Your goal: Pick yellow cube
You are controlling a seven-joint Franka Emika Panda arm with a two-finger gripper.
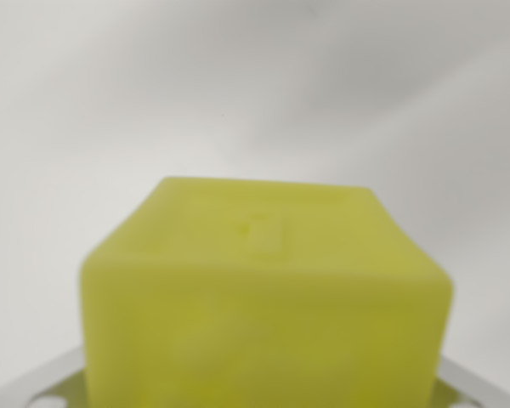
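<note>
The yellow cube (263,297) fills the lower middle of the wrist view, very close to the camera and blurred. Its top face and front face show, and there is a faint mark on the top. Behind its lower corners a grey metal plate with holes (34,387) pokes out at the wrist view's left and again at the right (480,389); it looks like part of the gripper's body. No fingers are visible, so their hold on the cube cannot be judged.
A plain white surface (255,85) spreads behind and around the cube, with soft grey shading across it.
</note>
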